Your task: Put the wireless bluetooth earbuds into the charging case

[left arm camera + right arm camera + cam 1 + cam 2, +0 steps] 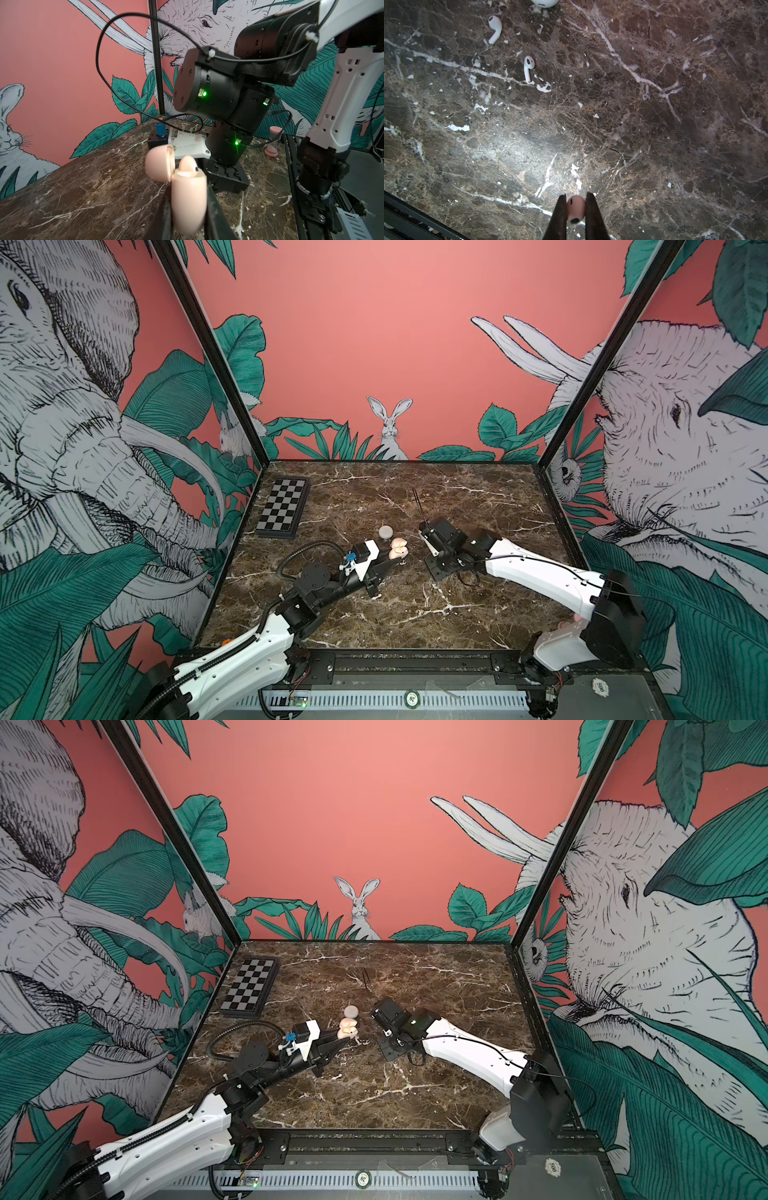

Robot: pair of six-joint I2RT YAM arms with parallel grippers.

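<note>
On a brown marble tabletop (pixel 457 497) walled in jungle prints, the left jaws stand clamped on the body of a peach-pink charging case (pixel 187 207), holding it roughly upright with its lid (pixel 159 164) swung open, apparently to present the wells to the other arm; one pink earbud (pixel 188 164) already sits in the case, its head proud of the rim. The right arm (pixel 540 572) hangs near the case without touching it; its jaws are pinched together on the second pink earbud (pixel 576 208), gripped across the head, its stem out of sight, a hold that likely leaves the stem free to slide down into the empty well. A white earbud (pixel 495 29) and a second white earbud (pixel 528 67) lie loose on the stone near a white case (pixel 545 2); by colour they seem a separate set. Half the job looks done; what remains is to carry the held bud over the open case and seat it.
</note>
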